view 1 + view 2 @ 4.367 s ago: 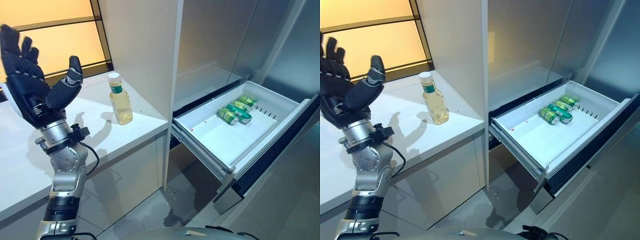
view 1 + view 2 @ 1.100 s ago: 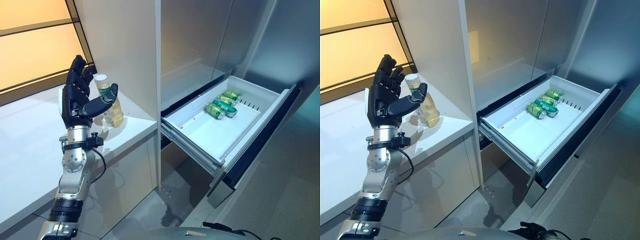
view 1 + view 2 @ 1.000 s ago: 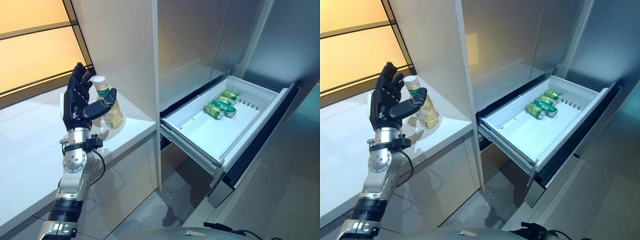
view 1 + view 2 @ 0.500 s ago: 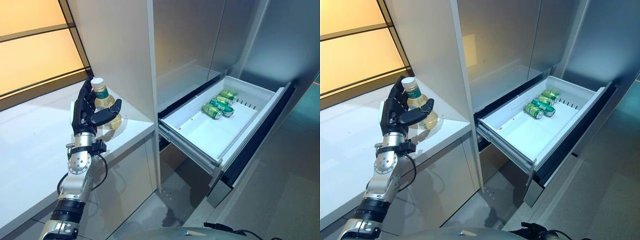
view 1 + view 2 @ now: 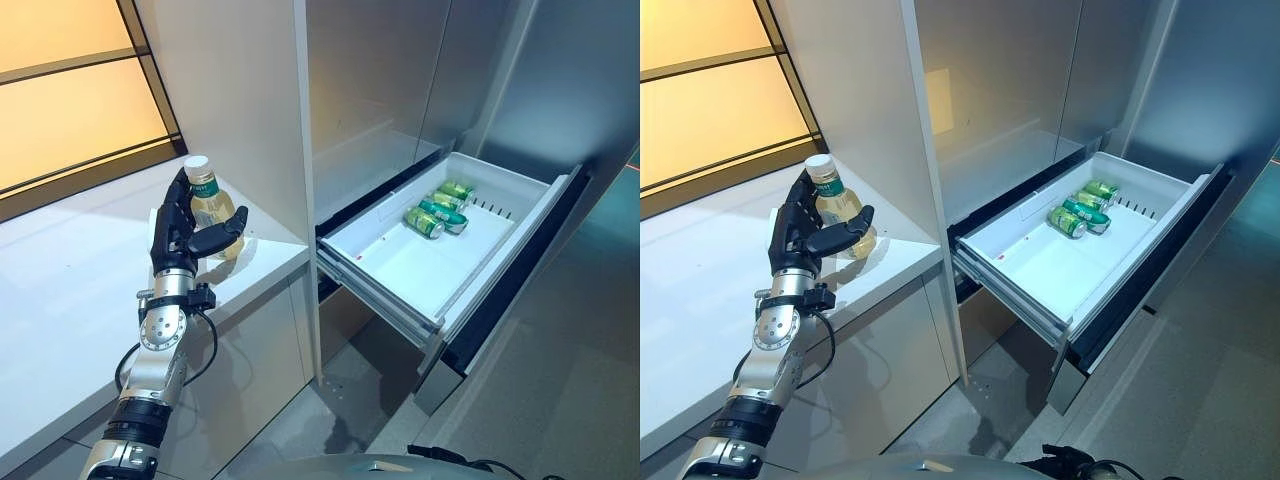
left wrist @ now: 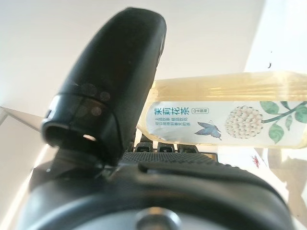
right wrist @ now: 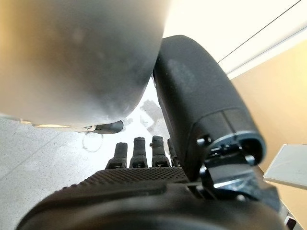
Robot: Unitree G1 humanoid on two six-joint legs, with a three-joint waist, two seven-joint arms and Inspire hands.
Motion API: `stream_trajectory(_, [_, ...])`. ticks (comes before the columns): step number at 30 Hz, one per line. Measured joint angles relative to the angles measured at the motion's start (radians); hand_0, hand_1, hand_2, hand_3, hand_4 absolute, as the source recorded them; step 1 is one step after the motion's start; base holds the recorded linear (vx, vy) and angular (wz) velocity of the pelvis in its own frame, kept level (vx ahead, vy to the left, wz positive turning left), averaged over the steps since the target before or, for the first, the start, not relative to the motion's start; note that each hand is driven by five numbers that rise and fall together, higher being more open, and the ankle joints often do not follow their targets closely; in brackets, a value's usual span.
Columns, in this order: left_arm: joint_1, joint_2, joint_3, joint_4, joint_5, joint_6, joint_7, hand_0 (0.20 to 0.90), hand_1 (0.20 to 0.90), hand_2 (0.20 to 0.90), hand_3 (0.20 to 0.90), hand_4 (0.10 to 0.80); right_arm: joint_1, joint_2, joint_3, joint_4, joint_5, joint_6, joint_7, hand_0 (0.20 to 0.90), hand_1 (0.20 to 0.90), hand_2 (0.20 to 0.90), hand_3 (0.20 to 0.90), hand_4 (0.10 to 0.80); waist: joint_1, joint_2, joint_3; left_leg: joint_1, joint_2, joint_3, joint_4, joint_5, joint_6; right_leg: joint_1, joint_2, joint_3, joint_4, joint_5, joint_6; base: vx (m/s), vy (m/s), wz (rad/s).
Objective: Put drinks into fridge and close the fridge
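Observation:
A clear bottle of pale yellow tea (image 5: 213, 208) with a white cap and a green band stands upright on the white counter (image 5: 60, 290), next to the tall cabinet wall. My left hand (image 5: 176, 236) is at the bottle, with straight fingers behind it and the thumb (image 6: 115, 81) reaching across its front, so the bottle (image 6: 230, 117) lies in the gap. The fridge drawer (image 5: 400, 275) is pulled out at the right with four green cans (image 5: 436, 208) lying at its far end. My right hand (image 7: 144, 191) hangs with straight fingers over the floor.
A white cabinet panel (image 5: 240, 90) rises right beside the bottle. The drawer's dark front (image 5: 500, 290) juts out over the grey floor. An orange-lit window (image 5: 70, 90) runs behind the counter.
My left hand came down and forward from a raised, spread pose to the bottle, which now sits between its thumb and fingers. The camera shifted too. Bottle and cans have not moved.

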Motion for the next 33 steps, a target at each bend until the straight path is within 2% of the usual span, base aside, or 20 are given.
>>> stream_trajectory(1, [0.000,0.000,0.000,0.000,0.000,0.000,0.001,0.900,0.900,0.900,0.900,0.800,0.000,0.000,0.000,0.000,0.000,0.000,0.000,0.900,0.900,0.900,0.900,0.800,0.000,0.000,0.000,0.000,0.000,0.000,0.000,0.000,0.000,0.000,0.000,0.000,0.000,0.000,0.000,0.000,0.000,0.00])
stream_trajectory(2, [0.000,0.000,0.000,0.000,0.000,0.000,0.002,0.820,0.820,0.820,0.807,0.707,0.000,0.000,0.000,0.000,0.000,0.000,0.000,0.900,0.900,0.900,0.900,0.800,0.000,0.000,0.000,0.000,0.000,0.000,0.000,0.000,0.000,0.000,0.000,0.000,0.000,0.000,0.000,0.000,0.000,0.00])
stream_trajectory(3, [0.000,0.000,0.000,0.000,-0.001,0.000,0.002,0.578,0.578,0.578,0.524,0.424,0.000,0.000,0.000,0.000,0.000,0.000,0.000,0.900,0.900,0.900,0.900,0.800,-0.001,0.000,0.000,0.000,0.000,0.000,0.000,0.000,0.000,0.000,0.000,0.000,0.000,0.000,0.000,0.000,0.000,0.00])
stream_trajectory(4, [0.000,0.000,0.000,0.000,-0.001,0.000,0.004,0.488,0.488,0.488,0.420,0.320,0.000,0.000,0.000,0.000,0.000,0.000,0.000,0.900,0.900,0.900,0.900,0.800,-0.001,0.000,0.000,0.000,0.000,0.000,0.000,0.000,0.000,0.000,0.000,0.000,0.000,0.000,0.000,0.000,0.000,0.00])
stream_trajectory(5, [0.000,0.000,0.000,0.000,-0.002,-0.001,0.008,0.300,0.300,0.300,0.200,0.100,0.000,0.000,0.000,0.000,0.000,0.000,0.000,0.900,0.900,0.900,0.900,0.800,-0.001,0.000,0.000,0.000,0.000,0.000,0.000,0.000,0.000,0.000,0.000,0.000,0.000,0.000,0.000,0.000,0.000,0.00])
stream_trajectory(22, [-0.019,-0.003,-0.007,-0.001,-0.004,-0.048,0.000,0.300,0.300,0.300,0.200,0.100,0.007,0.000,0.012,-0.008,-0.001,-0.019,-0.001,0.900,0.900,0.900,0.900,0.800,0.000,-0.003,-0.005,0.000,0.001,0.000,0.000,0.000,0.000,-0.001,0.000,0.001,0.000,0.000,0.000,0.000,0.000,0.00])
stream_trajectory(29, [-0.019,-0.003,-0.014,-0.028,-0.029,-0.045,-0.054,0.300,0.300,0.300,0.200,0.100,0.040,-0.031,0.121,-0.194,-0.013,-0.031,0.004,0.900,0.900,0.900,0.900,0.800,0.002,-0.009,0.005,-0.001,0.001,-0.001,0.000,0.000,0.000,-0.001,0.000,0.000,0.000,0.000,0.000,-0.031,-0.013,0.01])
stream_trajectory(33, [-0.018,-0.005,-0.044,-0.086,-0.044,-0.038,-0.106,0.300,0.300,0.300,0.200,0.100,0.038,-0.016,0.152,-0.321,-0.002,-0.033,0.042,0.900,0.900,0.900,0.900,0.800,0.010,-0.019,0.023,-0.003,0.001,-0.003,0.002,0.000,0.000,-0.003,0.000,-0.002,0.000,0.000,0.000,-0.041,-0.023,0.00])
